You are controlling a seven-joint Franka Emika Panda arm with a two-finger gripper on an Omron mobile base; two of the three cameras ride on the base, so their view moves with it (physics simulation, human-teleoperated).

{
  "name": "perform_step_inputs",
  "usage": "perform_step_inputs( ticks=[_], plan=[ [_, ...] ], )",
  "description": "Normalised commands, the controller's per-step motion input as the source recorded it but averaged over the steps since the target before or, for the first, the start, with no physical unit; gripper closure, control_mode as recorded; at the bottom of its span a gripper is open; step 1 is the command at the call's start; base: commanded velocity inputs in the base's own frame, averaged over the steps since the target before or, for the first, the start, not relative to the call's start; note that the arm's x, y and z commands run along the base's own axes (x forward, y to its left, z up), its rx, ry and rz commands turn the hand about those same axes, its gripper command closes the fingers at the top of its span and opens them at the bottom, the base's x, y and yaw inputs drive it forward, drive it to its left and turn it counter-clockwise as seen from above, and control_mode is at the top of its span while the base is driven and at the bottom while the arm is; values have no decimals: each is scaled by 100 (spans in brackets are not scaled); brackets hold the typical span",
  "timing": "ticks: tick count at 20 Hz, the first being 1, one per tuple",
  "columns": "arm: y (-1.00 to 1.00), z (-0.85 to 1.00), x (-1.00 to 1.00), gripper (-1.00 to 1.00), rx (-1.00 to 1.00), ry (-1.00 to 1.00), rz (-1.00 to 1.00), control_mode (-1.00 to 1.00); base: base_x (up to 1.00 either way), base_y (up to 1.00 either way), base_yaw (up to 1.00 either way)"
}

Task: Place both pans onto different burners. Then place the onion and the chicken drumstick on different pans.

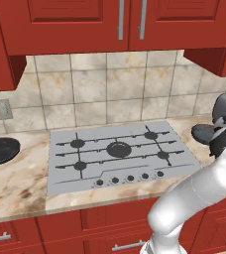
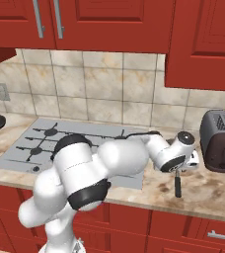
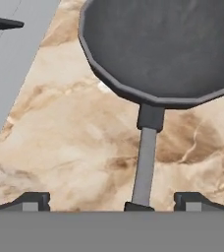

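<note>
Smaller dark-grey pan [image 3: 158, 47]: flat on the marble counter [image 3: 74, 142], just right of the cooktop [image 1: 117, 151], between cooktop and toaster [image 2: 222, 141]. Handle [image 3: 144, 162] toward the counter's front edge, away from the backsplash. Wider black pan [image 1: 0, 150]: on the counter left of the cooktop, well apart from it. No pan on any burner [image 1: 119, 148] yet; onion and drumstick not identified here.

Hand [image 3: 111, 203]: released, fingers spread fully, holding nothing. Poised low over the grey pan's handle, right of the cooktop, one finger [image 3: 33, 201] on each side of the handle's middle.

Handling, as judged:
- Rigid metal, no give; smooth, likely slippery under the pads.
- Weight concentrated in the bowl, so expected to droop or rotate if taken at the handle tip.
- Best hold: across the handle, close to the dark collar [image 3: 151, 117] at the rim, to shorten the lever.
- Firm closure before lifting; level carry leftward to the nearest burner.
</note>
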Motion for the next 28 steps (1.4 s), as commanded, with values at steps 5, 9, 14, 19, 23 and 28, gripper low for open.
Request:
perform_step_inputs(
  ticks=[5,9,14,19,23,28],
  plan=[
    [-9,-18,31,-100,1,-2,4,-100,0,0,0],
    [-12,-20,31,-100,1,-1,4,-100,0,0,0],
    [-7,-34,30,-100,0,-1,4,-100,0,0,0],
    [-16,-43,25,-100,0,0,5,-100,0,0,0],
    [-16,-33,29,-100,0,0,5,-100,0,0,0],
    [-2,-10,16,100,0,0,2,-100,0,0,0]
  ],
)
